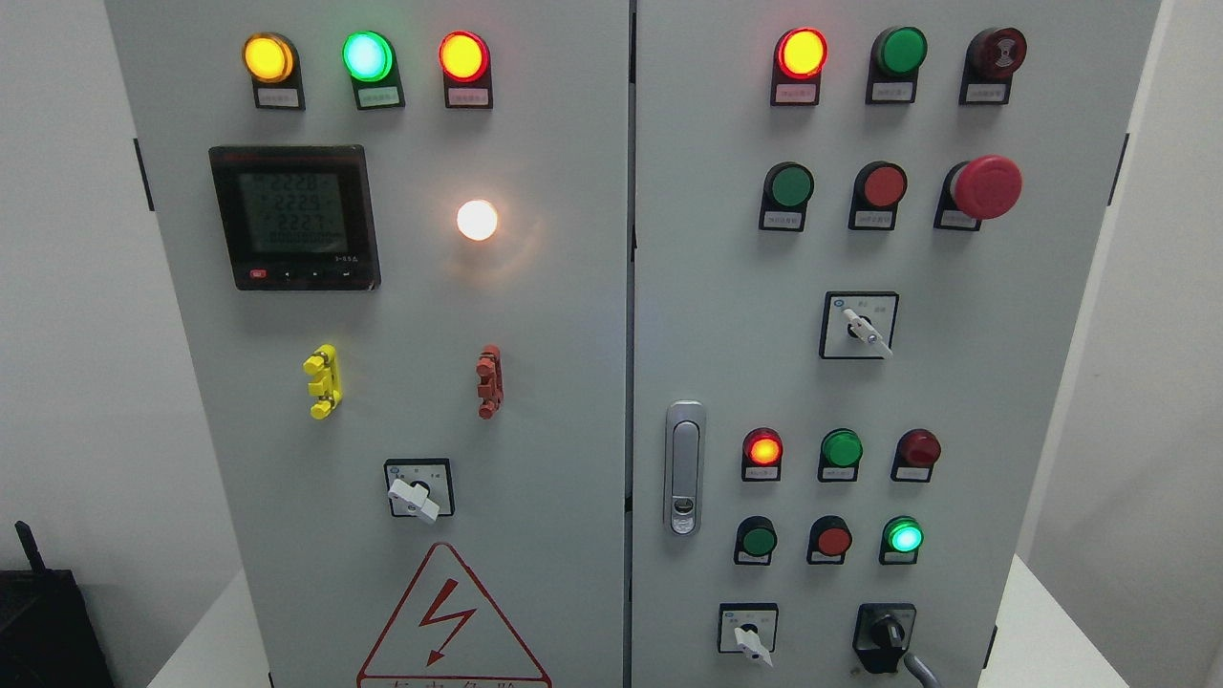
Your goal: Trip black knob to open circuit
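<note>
The black rotary knob [885,634] sits on a black base at the lower right of the right cabinet door [1032,401]. Its handle points up and a little to the left. A thin grey curved piece [921,670], apparently part of my right hand, rises from the bottom edge to just below and right of the knob. I cannot tell whether it touches the knob. The rest of that hand is out of view. My left hand is out of view.
A white-handled selector [751,642] is left of the knob; another [865,330] is higher up and a third [415,497] is on the left door. Lit lamps, push buttons, a red mushroom stop [986,186], a door latch [683,468] and a meter [294,216] fill the panel.
</note>
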You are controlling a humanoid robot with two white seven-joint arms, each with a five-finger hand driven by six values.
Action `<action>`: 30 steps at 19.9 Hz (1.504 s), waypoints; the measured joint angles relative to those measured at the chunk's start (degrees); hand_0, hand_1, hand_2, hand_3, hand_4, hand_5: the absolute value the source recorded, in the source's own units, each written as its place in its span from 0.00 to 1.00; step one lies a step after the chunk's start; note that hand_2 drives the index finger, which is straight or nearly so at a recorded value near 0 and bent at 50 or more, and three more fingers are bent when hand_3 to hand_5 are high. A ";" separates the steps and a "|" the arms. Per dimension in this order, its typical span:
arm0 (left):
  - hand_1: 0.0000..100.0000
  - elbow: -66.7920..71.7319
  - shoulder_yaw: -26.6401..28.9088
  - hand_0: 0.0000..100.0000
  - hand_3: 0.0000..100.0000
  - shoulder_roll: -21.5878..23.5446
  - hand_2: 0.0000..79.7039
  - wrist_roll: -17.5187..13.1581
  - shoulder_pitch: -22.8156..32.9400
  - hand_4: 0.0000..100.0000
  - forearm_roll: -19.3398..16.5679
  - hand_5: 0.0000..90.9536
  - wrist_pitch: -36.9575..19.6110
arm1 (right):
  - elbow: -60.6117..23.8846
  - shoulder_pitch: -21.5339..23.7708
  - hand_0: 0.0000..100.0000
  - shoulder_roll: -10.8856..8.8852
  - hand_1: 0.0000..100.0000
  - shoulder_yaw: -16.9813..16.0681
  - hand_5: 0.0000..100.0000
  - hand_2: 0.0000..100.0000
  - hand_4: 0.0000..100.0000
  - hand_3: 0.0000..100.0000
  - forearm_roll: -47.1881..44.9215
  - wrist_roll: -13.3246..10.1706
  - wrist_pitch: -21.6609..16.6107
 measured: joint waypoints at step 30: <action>0.39 0.00 0.00 0.12 0.00 0.00 0.00 0.00 0.00 0.00 0.00 0.00 0.01 | -8.12 14.55 0.00 0.68 0.00 1.53 0.00 0.00 0.00 0.05 0.08 3.43 -5.66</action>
